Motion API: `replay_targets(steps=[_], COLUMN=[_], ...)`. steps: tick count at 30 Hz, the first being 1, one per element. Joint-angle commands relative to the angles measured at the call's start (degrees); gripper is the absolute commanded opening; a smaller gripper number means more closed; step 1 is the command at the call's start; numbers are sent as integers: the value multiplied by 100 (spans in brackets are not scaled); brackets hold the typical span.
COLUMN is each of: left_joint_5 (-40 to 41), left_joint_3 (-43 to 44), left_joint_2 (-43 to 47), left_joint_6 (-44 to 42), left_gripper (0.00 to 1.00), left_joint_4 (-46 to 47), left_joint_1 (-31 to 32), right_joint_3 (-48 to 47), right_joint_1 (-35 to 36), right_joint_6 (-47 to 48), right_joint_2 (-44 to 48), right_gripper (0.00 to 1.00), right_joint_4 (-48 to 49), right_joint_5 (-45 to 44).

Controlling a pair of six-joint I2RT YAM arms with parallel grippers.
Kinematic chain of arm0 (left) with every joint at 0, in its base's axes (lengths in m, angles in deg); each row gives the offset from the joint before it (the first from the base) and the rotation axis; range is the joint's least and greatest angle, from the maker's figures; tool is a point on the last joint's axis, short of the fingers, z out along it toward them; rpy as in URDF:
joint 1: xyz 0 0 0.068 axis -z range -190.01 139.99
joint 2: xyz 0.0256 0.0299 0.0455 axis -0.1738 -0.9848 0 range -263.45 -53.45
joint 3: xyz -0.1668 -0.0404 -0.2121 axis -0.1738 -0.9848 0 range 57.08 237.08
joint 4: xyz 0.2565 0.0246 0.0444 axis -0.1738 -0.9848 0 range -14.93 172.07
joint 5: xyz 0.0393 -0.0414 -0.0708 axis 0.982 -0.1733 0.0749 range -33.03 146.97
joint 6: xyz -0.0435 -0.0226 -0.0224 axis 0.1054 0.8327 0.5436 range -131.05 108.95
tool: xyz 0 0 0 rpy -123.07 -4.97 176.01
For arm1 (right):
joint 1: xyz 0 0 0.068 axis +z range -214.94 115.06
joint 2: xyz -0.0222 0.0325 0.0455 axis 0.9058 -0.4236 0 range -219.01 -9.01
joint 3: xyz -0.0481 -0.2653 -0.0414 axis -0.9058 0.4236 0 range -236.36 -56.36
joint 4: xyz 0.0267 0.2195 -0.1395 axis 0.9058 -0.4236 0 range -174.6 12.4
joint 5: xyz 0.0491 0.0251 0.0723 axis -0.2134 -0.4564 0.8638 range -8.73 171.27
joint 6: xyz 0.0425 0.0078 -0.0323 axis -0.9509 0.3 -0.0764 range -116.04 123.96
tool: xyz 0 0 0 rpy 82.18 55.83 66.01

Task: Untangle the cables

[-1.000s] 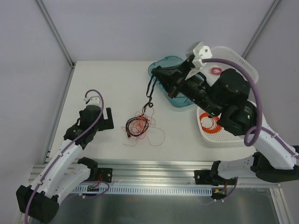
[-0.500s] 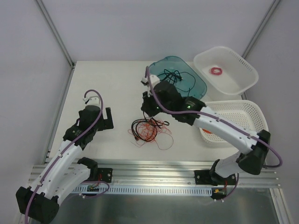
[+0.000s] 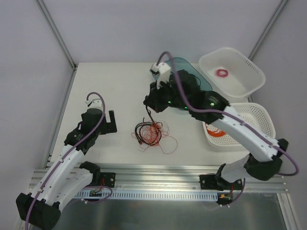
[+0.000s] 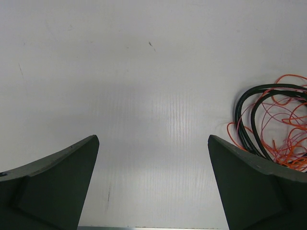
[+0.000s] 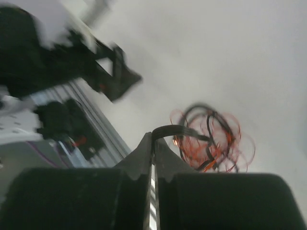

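Observation:
The cables (image 3: pixel 150 133) lie mid-table as a loose tangle of thin red wires and black cord. My right gripper (image 3: pixel 149 105) hangs well above the tangle's back edge, shut on a black cord (image 5: pixel 178 130) that arcs from its tips down into the tangle (image 5: pixel 209 139); the right wrist view is blurred. My left gripper (image 3: pixel 111 122) rests to the left of the tangle, apart from it. In the left wrist view it (image 4: pixel 152 140) stands wide open over bare table, with the tangle's edge (image 4: pixel 268 125) at the right.
A teal tray (image 3: pixel 202 80) sits at the back, partly hidden by the right arm. A white basket (image 3: pixel 249 64) holds a pink ring (image 3: pixel 221 73). A second white basket (image 3: pixel 261 116) holds an orange coil (image 3: pixel 216 131). A metal rail (image 3: pixel 158 170) runs along the near edge.
My right arm swung from the back right, by the teal tray, down over the tangle, then rose a little. The tangle shifted slightly right. The left arm stayed still.

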Motion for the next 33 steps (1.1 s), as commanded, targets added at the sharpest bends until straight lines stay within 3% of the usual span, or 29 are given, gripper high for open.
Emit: replay_targets(steps=[1, 3, 5, 7, 9, 11, 13, 16, 25, 33], left_joint_5=[-81, -81, -90, -98, -99, -107, -107, -116, -160, -151], left_joint_3=[-28, -36, -19, -27, -19, -19, -19, -19, -27, -36], left_joint_2=[45, 18, 18, 9, -17, -8, -17, -26, -35, -8], left_joint_6=[-29, -38, -47, -47, -55, -64, -64, -64, -82, -82], left_gripper=[99, 99, 99, 99, 99, 99, 99, 99, 99, 99], left_joint_4=[142, 142, 151, 151, 159, 159, 159, 168, 177, 177], left_joint_1=[-68, -68, -68, -68, -68, -68, -68, -68, -68, -68], right_joint_3=[-559, -200, 730, 1441, 1367, 788, 760, 1286, 1647, 955], right_joint_1=[49, 49, 58, 41, -12, -74, -74, -170, -530, -707], right_joint_6=[389, 521, 547, 478, 311, 214, 4, -198, -15, 449], right_joint_2=[1412, 2088, 2528, 2916, 2708, 2330, 2022, 1951, 1713, 1432], right_gripper=[3, 3, 5, 5, 5, 5, 4, 4, 4, 1], right_joint_4=[1208, 2403, 3716, 4329, 3948, 2661, 2233, 2336, 1712, 1317], right_joint_5=[162, 136, -57, -636, -761, -595, -506, -427, -585, -348])
